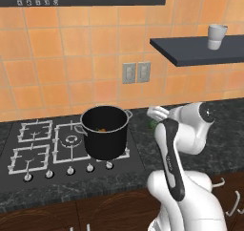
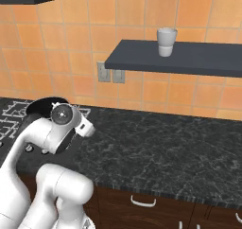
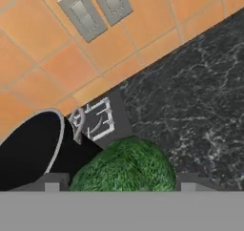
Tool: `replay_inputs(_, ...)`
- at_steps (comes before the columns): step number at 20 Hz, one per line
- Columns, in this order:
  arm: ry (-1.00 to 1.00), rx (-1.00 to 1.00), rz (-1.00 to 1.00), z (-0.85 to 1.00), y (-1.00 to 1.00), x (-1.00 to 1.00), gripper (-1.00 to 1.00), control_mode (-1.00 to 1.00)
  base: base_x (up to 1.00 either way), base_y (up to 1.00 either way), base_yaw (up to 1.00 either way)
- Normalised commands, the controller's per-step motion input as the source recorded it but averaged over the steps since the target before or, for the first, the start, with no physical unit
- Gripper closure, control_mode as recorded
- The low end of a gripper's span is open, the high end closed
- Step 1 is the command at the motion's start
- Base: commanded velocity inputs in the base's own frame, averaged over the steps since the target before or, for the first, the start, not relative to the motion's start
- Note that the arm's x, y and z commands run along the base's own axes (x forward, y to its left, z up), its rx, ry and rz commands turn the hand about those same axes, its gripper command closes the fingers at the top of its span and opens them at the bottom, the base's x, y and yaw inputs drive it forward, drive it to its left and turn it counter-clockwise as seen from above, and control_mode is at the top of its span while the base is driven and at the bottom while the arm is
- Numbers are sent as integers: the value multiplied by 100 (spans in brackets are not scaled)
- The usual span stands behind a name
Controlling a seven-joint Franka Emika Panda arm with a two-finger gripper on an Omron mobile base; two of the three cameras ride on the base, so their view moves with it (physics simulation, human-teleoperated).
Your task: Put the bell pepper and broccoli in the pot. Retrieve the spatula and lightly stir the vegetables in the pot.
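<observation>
My two-finger gripper (image 3: 119, 184) holds the green, bushy head of broccoli (image 3: 125, 170), which sits at the bottom centre of the hand view above the dark speckled stone counter (image 3: 190, 101). My finger tips (image 3: 53, 183) are closed on either side of the broccoli, which is clamped between them.

The deep round black pot (image 1: 105, 130) with its thin rim stands on the black gas hob (image 1: 43, 149) at the middle of the left base view. The small orange-red bell pepper (image 1: 101, 129) lies inside it, at the bottom. In the hand view the pot fills the lower left, just beside the broccoli.

A white cup (image 2: 166, 41) stands on the dark wall shelf (image 2: 189, 57) at the upper middle of the right base view. Two grey wall sockets (image 3: 95, 8) sit on the orange tiles at the top of the hand view.
</observation>
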Motion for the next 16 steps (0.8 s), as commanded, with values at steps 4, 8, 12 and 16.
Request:
replay_inputs(4,-2,-20,5,100,73,0,100,-100,0,0,0)
replay_inputs(8,0,-20,6,81,69,19,100,-100,0,0,0)
replay_inputs(12,3,-14,9,3,66,53,100,-100,0,0,0)
replay_inputs(16,18,-3,10,-50,57,89,100,-100,0,0,0)
